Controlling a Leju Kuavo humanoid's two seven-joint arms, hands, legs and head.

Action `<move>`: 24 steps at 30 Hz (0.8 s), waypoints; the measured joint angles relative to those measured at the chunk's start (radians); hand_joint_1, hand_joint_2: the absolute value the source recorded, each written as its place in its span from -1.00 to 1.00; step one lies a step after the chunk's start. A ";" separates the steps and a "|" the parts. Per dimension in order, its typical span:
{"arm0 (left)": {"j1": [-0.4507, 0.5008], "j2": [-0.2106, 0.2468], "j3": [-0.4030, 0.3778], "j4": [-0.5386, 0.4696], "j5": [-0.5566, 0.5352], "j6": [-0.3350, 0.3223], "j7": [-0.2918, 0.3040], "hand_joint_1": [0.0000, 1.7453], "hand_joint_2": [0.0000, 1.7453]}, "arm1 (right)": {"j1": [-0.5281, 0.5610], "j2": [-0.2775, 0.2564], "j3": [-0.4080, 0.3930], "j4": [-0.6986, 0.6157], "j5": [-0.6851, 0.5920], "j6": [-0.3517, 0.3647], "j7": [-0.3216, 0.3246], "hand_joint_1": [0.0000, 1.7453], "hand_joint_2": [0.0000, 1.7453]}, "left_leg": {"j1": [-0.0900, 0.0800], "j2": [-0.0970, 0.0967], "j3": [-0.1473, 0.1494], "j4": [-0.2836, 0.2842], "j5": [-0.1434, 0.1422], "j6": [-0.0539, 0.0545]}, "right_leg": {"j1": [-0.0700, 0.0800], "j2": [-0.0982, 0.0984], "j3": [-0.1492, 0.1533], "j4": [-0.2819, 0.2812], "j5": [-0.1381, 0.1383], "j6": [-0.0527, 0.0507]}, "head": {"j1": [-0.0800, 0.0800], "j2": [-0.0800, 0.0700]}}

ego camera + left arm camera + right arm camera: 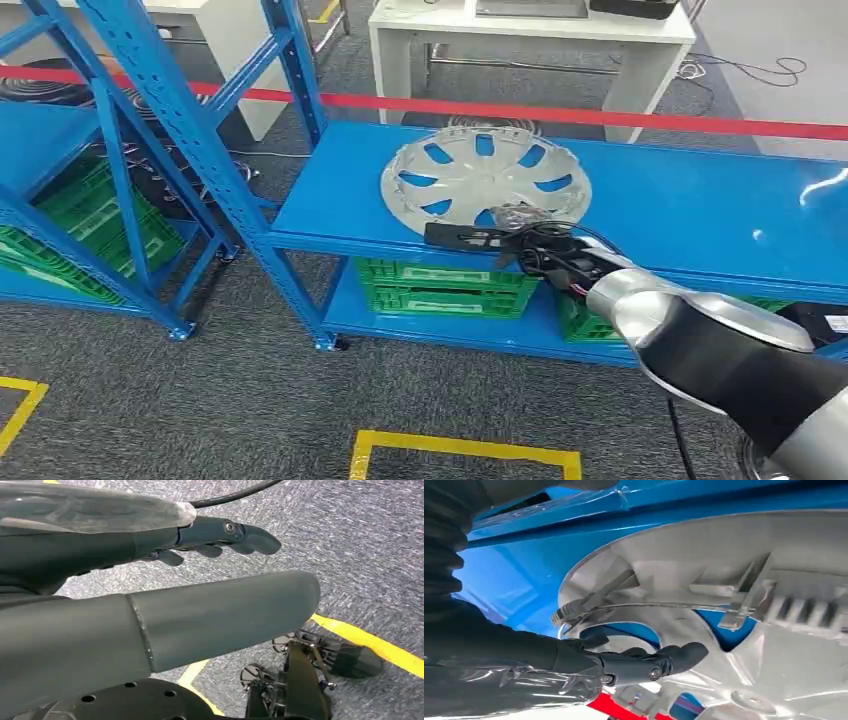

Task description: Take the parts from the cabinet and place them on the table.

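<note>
On the blue shelf (690, 200), right hand (520, 243) hides the hubcap (485, 180) near rim

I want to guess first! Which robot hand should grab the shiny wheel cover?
The right hand, probably. It is already at the near rim of the silver wheel cover on the blue shelf, fingers at its edge. The left hand hangs down over the grey floor.

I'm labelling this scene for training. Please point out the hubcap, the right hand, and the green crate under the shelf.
hubcap (470, 170): head view, on a silver spoke near its centre.
right hand (535, 250): head view, on the dark fingers at the hubcap's near rim.
green crate (440, 288): head view, on its front wall.
</note>
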State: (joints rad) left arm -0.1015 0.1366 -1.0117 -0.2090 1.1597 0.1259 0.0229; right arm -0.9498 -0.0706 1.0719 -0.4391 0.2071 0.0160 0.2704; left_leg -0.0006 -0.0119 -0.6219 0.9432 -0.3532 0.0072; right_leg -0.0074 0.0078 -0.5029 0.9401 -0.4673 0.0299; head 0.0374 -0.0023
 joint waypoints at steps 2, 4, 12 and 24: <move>0.000 0.000 -0.002 0.000 0.000 0.000 0.000 -1.00 -1.00 | 0.003 0.000 -0.001 0.001 -0.002 0.000 -0.016 -1.00 1.00 | 0.000 0.000 0.000 0.000 0.000 0.000 | 0.000 0.000 0.000 0.000 0.000 0.000 | 0.000 0.000; 0.000 0.000 -0.004 0.000 0.000 0.000 0.000 -1.00 -1.00 | 0.003 0.000 -0.002 0.003 -0.005 0.002 -0.038 -1.00 1.00 | 0.000 0.000 0.000 0.000 0.000 0.000 | 0.000 0.000 0.000 0.000 0.000 0.000 | 0.000 0.000; 0.000 0.000 -0.005 0.000 0.000 0.000 0.000 -1.00 -1.00 | 0.007 0.000 -0.019 0.006 -0.037 0.025 -0.093 -1.00 1.00 | 0.000 0.000 0.001 0.000 0.000 0.000 | 0.000 0.000 0.001 0.000 0.000 0.000 | 0.000 0.000; 0.000 0.000 -0.006 0.000 0.003 0.001 0.000 -1.00 -1.00 | 0.007 0.000 -0.047 0.014 -0.061 0.034 -0.118 0.00 1.00 | 0.000 0.001 0.002 0.000 0.000 0.000 | 0.000 0.000 0.002 0.000 0.000 0.000 | 0.000 0.000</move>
State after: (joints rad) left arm -0.1014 0.1366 -1.0174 -0.2090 1.1624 0.1267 0.0225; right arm -0.9427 -0.0710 1.0250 -0.4253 0.1465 0.0496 0.1526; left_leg -0.0006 -0.0113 -0.6197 0.9432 -0.3532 0.0072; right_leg -0.0074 0.0082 -0.5010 0.9401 -0.4672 0.0298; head 0.0374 -0.0023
